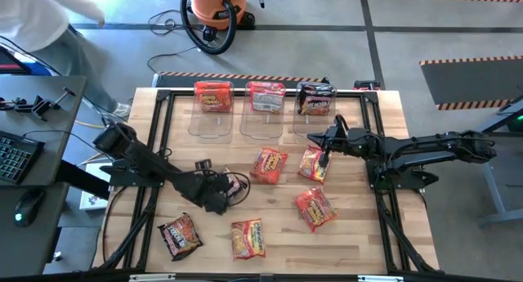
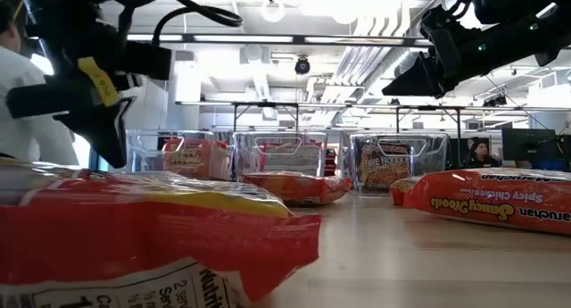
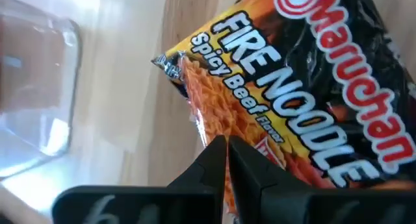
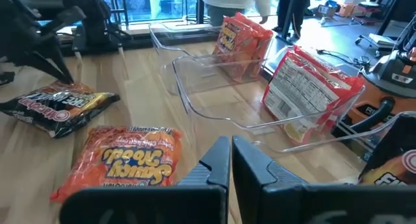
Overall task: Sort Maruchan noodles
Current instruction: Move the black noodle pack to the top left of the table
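L gripper (image 3: pixel 226 160) fingers together, tips pinching the edge of the dark Fire Noodle packet (image 3: pixel 312 87). R gripper (image 4: pixel 231 160) also pinched together, empty, hovering above table; orange packet (image 4: pixel 127 160) lies just ahead of it, three clear bins (image 4: pixel 214 87) w/ packets beyond.

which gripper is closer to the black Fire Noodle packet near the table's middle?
Left. The left gripper is shut right at the black packet, fingertips at its edge. The right gripper is shut too, across the table over an orange packet.
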